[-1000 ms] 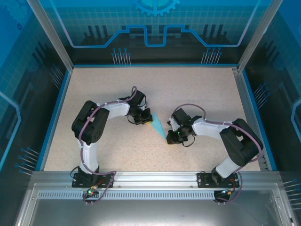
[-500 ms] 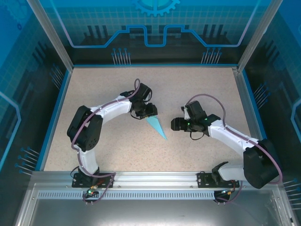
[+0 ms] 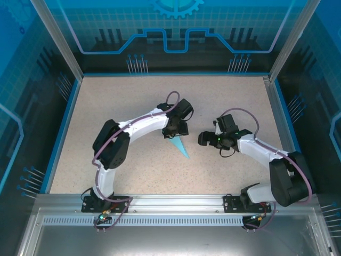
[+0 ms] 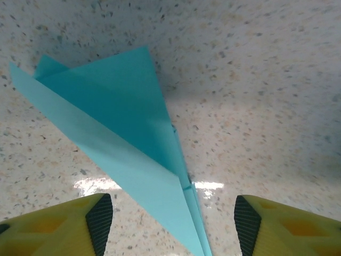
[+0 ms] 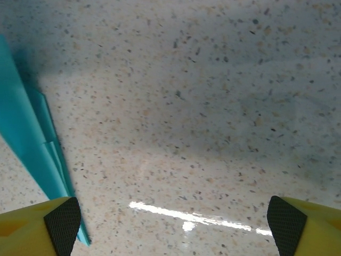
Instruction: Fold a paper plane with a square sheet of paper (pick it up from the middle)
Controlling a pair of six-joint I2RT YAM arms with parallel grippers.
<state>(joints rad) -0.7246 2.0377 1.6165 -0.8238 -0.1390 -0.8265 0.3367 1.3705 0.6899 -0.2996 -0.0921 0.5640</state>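
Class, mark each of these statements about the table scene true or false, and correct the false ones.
1. The paper plane lies on the table. True.
2. The left gripper is shut on the paper plane. False: it is open, with one finger on each side of the plane, and neither touches the plane.
3. The right gripper is open. True.
4. The paper is a flat, unfolded square. False: it is folded into a narrow pointed dart.
5. The plane lies in the far left corner of the table. False: it lies near the middle, between the two grippers.

Paper plane (image 3: 178,147) — on the table (image 3: 133,96).
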